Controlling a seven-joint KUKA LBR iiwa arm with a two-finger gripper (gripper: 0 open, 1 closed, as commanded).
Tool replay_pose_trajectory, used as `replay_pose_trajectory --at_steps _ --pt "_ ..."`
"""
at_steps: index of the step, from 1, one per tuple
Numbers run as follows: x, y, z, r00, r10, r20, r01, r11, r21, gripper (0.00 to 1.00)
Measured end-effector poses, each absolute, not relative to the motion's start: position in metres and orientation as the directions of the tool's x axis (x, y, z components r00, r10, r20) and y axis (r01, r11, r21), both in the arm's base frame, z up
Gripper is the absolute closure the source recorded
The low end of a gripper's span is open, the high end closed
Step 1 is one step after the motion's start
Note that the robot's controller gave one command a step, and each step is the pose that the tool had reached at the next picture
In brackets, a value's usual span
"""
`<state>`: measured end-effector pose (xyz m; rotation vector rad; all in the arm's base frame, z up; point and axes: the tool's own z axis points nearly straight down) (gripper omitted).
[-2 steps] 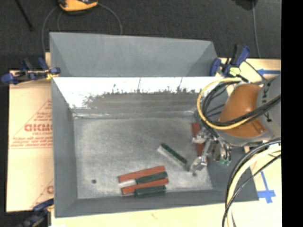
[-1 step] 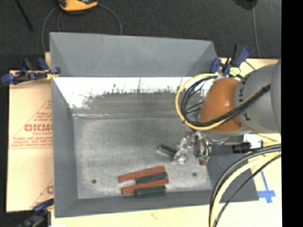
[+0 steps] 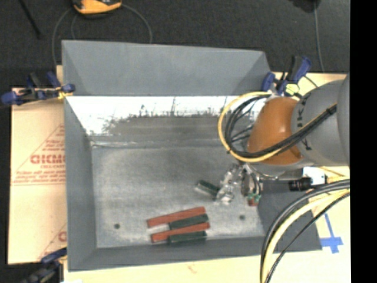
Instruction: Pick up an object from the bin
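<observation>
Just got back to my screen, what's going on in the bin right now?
The arm reaches in from the right, and its tool sits low over the floor of the grey bin, right of the middle. Just to its left lies a small dark green piece; I cannot tell whether the tool touches it. Two long red-and-green bars lie side by side nearer the front wall, apart from the tool. Nothing looks lifted yet.

Dark lettering stands on the grey arm above the right wall of the bin; only a K can be made out. Red print on the cardboard by the left wall is too blurred to read. A blue cross lies off the near right corner.
</observation>
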<state>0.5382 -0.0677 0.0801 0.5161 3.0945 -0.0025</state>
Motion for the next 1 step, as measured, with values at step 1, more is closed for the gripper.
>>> replay_pose_trajectory --at_steps 1 --pt "0.5805 -0.0658 0.2192 -0.958 0.286 -0.006 0.286 0.958 0.000 1.00"
